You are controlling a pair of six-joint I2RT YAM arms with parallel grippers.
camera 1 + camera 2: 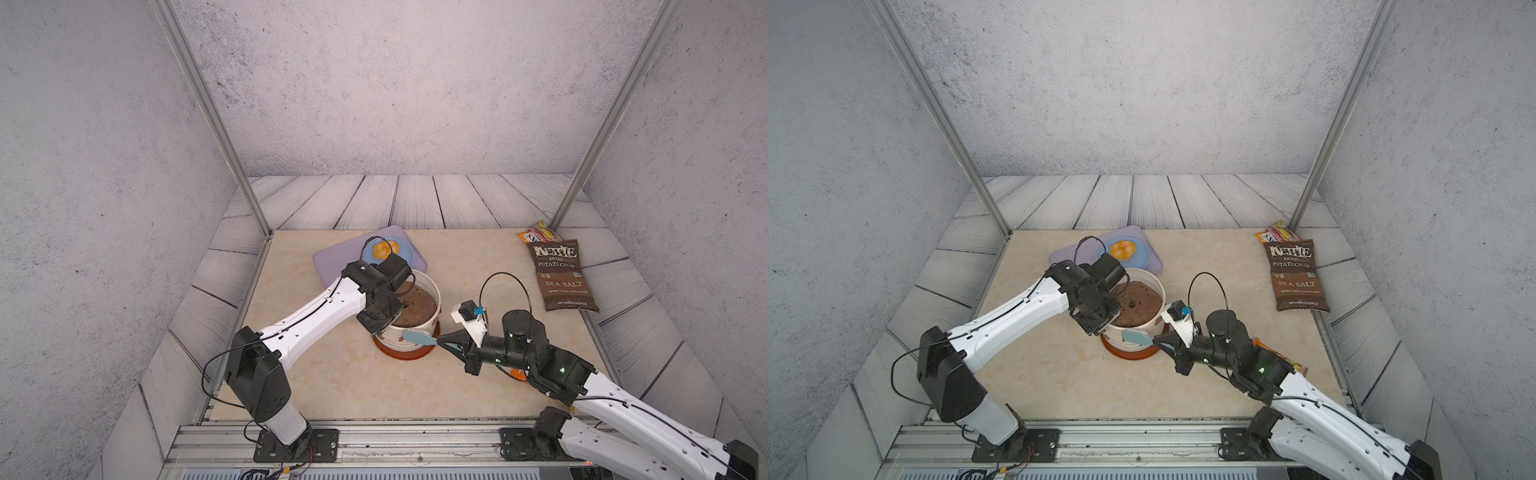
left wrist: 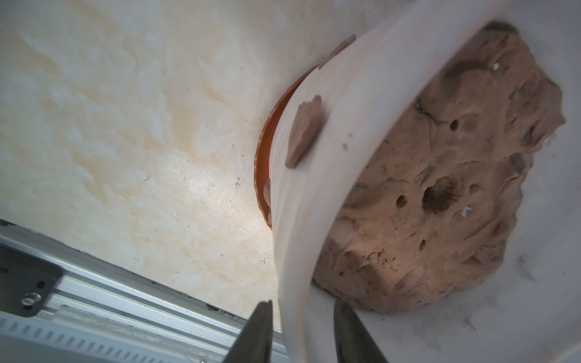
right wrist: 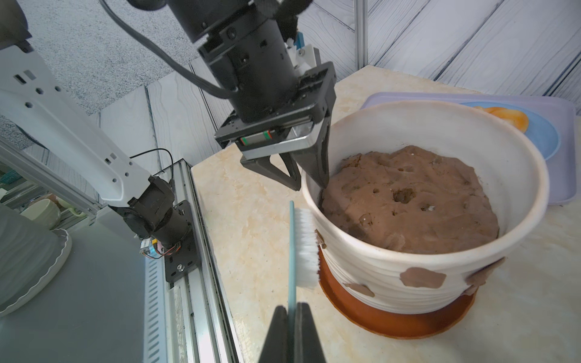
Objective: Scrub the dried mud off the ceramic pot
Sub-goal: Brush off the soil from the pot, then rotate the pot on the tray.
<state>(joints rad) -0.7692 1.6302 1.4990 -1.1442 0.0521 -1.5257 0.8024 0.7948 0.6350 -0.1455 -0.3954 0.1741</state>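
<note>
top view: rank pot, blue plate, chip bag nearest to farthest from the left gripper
1. ceramic pot: its rim sits between the jaws of the left gripper
2. blue plate: just behind the pot
3. chip bag: far off on the right side

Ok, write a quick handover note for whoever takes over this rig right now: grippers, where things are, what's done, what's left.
Grippers: the left gripper is open and straddles the rim of the ceramic pot, one finger inside and one outside, not visibly clamped. The right gripper is shut on the brush handle.
Things: the pot stands upright on the saucer with soil inside. The bristles rest against its outer wall.
Done: the brush is in hand and at the pot.
Left: dried mud sits in several patches on the wall. Probably steady the pot, then scrub each.
</note>
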